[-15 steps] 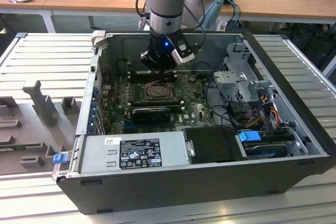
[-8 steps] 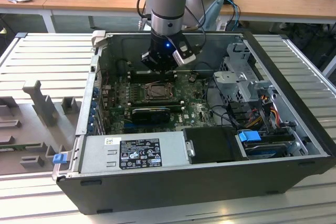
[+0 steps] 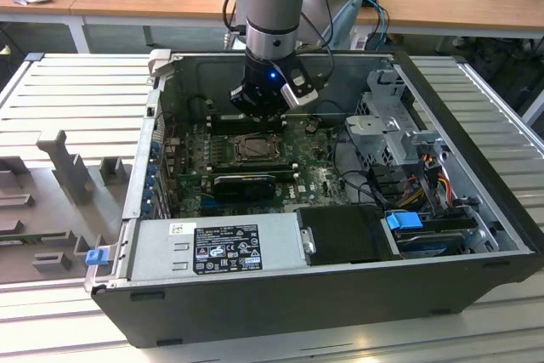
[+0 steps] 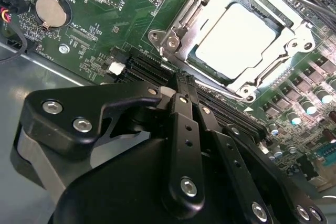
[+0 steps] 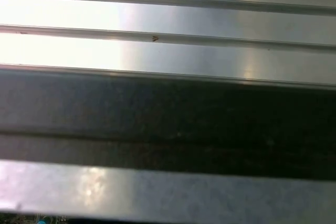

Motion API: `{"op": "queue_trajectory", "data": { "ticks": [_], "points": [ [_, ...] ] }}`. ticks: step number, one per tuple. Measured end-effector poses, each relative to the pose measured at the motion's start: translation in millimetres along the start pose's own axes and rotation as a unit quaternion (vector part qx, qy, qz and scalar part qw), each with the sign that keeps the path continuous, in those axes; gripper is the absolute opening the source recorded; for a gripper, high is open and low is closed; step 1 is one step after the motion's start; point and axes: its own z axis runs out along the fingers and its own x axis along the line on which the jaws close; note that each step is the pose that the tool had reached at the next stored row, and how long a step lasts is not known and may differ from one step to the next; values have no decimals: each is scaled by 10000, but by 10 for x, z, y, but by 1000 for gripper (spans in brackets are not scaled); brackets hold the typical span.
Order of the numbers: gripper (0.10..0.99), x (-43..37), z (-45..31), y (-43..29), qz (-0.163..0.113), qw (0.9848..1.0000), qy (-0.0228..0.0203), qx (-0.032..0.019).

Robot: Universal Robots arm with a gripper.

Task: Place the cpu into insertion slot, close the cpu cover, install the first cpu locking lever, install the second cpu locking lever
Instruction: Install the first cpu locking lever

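Open computer case point(image 3: 476, 235), cpu point(image 4: 236, 40) in insertion slot point(image 4: 207, 64) under cpu cover point(image 4: 184, 24), hand point(image 4: 181, 85) clenched, empty.

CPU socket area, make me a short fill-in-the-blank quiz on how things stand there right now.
1. The cpu lies inside the insertion ____.
2. The cpu cover is folded ____ around the chip.
3. The gripper has its fingers ____, holding nothing.
4. The coin battery sits on the ____ circuit board.

Missing words: slot; down; shut; green
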Motion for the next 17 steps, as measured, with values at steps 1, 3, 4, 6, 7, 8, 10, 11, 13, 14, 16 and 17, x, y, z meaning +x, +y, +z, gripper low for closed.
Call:
{"op": "queue_trajectory", "data": {
  "ticks": [1, 3, 4, 6, 7, 8, 10, 11, 13, 14, 16, 17],
  "points": [
    [106, -3, 6, 0, -1, 10000, 0, 0],
    [106, -7, 18, -2, -1, 10000, 0, 0],
    [106, -7, 22, -2, -1, 10000, 0, 0],
    [106, -8, 34, -3, -2, 10000, 0, 0],
    [106, -8, 40, -4, -2, 10000, 0, 0],
    [106, -7, 45, -5, -2, 10000, 1, 2],
    [106, -7, 49, -6, -2, 10000, 2, 7],
    [106, -8, 52, -5, -2, 10000, 1, 7],
    [106, -8, 54, -8, -2, 10000, 1, 19],
    [106, -7, 55, -9, -1, 10000, 2, 22],
    [106, -7, 55, -12, -1, 10000, 1, 25],
    [106, -7, 54, -12, -1, 10000, 1, 26]
  ]
}}
